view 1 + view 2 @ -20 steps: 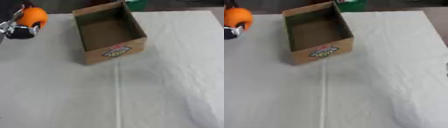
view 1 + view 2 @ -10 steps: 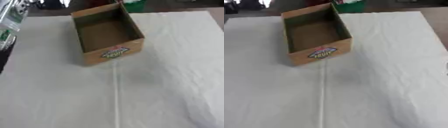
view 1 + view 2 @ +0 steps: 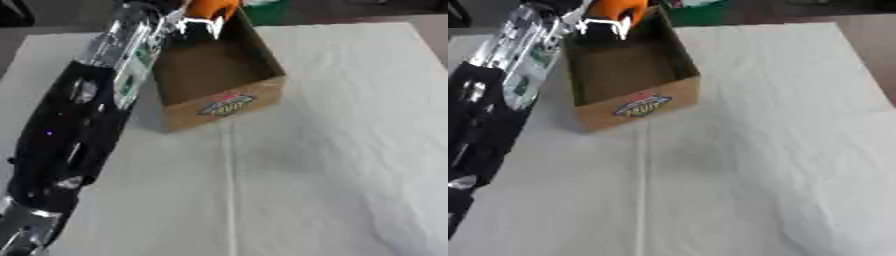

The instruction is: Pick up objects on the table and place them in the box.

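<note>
Left hand [image 3: 199, 22]: reached in from the left, fingers curled around an orange ball [image 3: 210, 7].
Ball: sat above the far end of the open cardboard box [image 3: 229, 104].
Box: stood on a white tablecloth [image 3: 332, 150].
Right hand: out of view.

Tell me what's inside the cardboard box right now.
The box shows only bare brown floor; its far end is covered by the left hand holding an orange object above it.
</note>
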